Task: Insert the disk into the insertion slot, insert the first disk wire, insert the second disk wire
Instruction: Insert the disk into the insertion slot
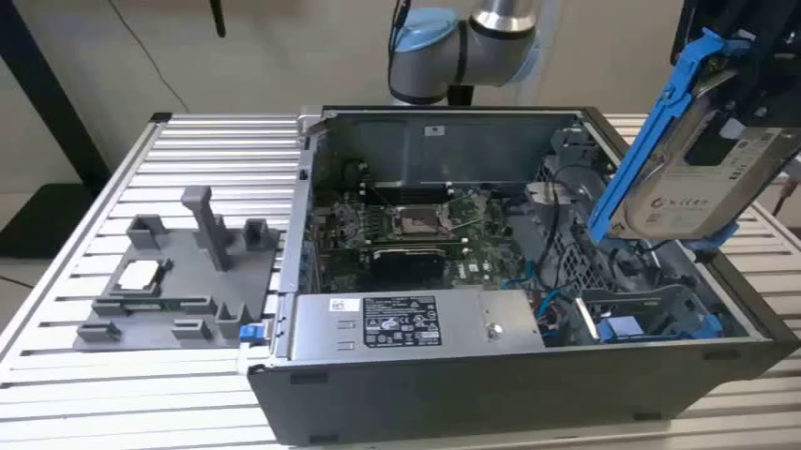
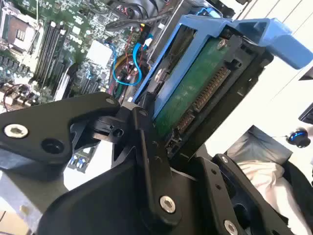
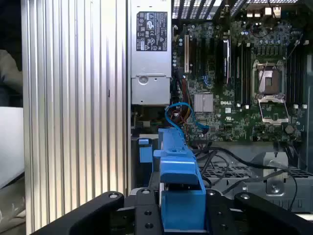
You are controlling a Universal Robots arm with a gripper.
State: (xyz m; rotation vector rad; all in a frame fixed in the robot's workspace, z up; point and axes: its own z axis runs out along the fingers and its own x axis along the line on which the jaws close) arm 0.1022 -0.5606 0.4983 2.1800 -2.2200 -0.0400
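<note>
The disk (image 1: 701, 183), silver-grey with a white label in a bright blue carrier, hangs tilted on end above the open computer case's corner at the exterior view's right. My gripper (image 1: 759, 89) is shut on its upper end. In the second wrist view the disk's green underside (image 2: 195, 93) runs out from my black fingers (image 2: 146, 147). In the first wrist view the blue carrier (image 3: 178, 196) sits between the fingers (image 3: 107, 210). The insertion slot (image 1: 651, 314), a grey perforated cage, lies below the disk inside the case. Blue wires (image 3: 181, 115) loop beside the cage (image 3: 234, 171).
The case holds a motherboard (image 1: 414, 230) and a power supply (image 1: 400, 323) along its near wall. A grey fixture tray (image 1: 175, 281) with small parts lies on the ribbed metal table (image 1: 188, 150) at the exterior view's left. The arm's base (image 1: 463, 37) rises behind the case.
</note>
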